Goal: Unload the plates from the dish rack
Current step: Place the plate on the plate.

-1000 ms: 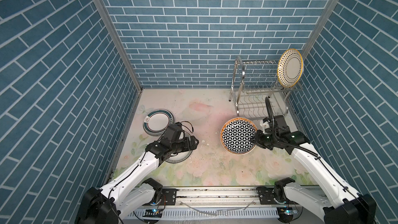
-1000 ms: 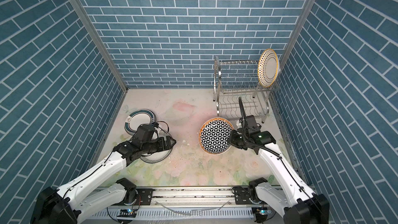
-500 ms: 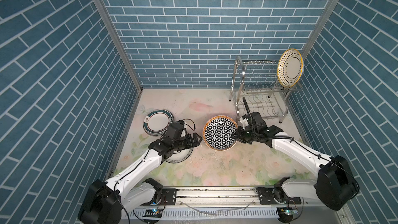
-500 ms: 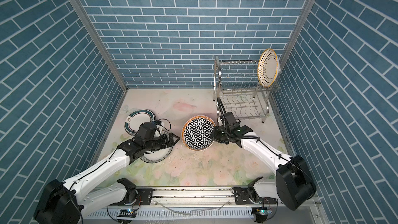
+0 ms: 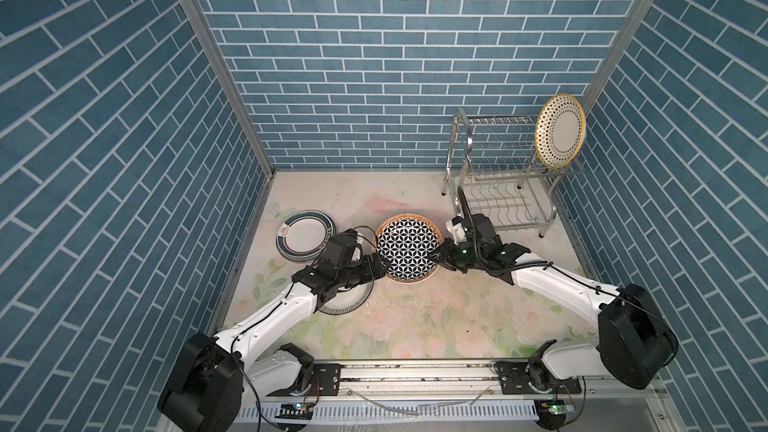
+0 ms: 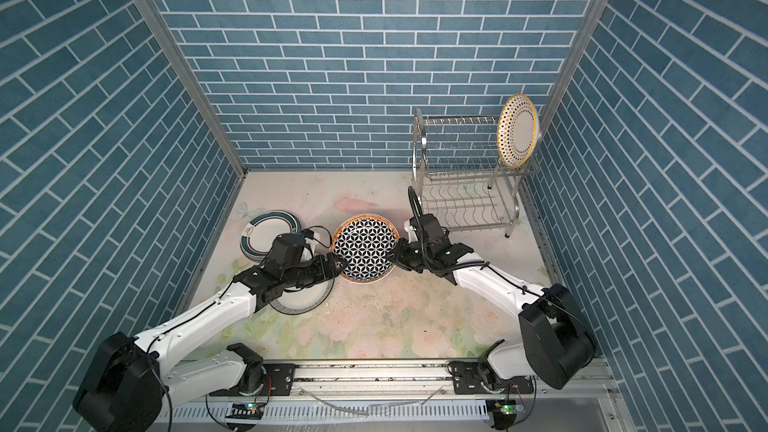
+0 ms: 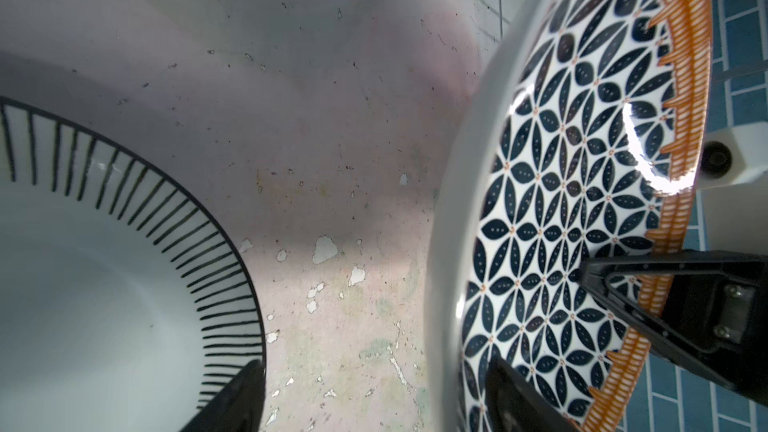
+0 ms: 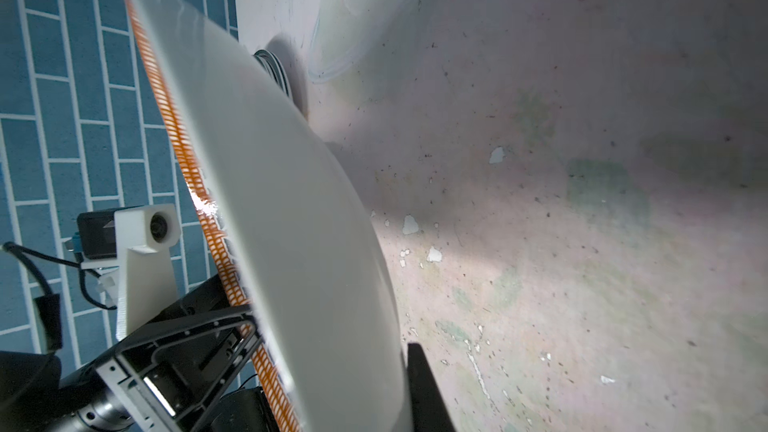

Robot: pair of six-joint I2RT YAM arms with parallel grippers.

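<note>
A: Steel wire in two tiers: the dish rack (image 5: 503,147) is the biggest thing on the table (image 5: 415,326). What sits in it?

B: One dotted plate (image 5: 559,130). It stands on edge at the right end of the rack's top tier.

A: And off the rack?

B: A lattice plate (image 5: 407,249) is in front of the rack, off its left end. It is held at a tilt with the patterned face up. Further left of the rack, a small stack of teal-banded plates (image 5: 305,236) lies flat. A striped plate (image 5: 351,303) lies flat too, closer to the table's front edge and partly under the left arm.

A: What has the lattice plate?

B: The right gripper (image 5: 435,256), between that plate and the rack, pinches its orange rim with a finger on each face.

A: The left gripper?

B: The left gripper (image 5: 381,267) is at the plate's edge away from the rack. Its fingers (image 7: 232,401) are spread wide in the left wrist view. One is over the patterned face and the other is out over the striped plate, with a gap to the lattice plate's white back.
</note>
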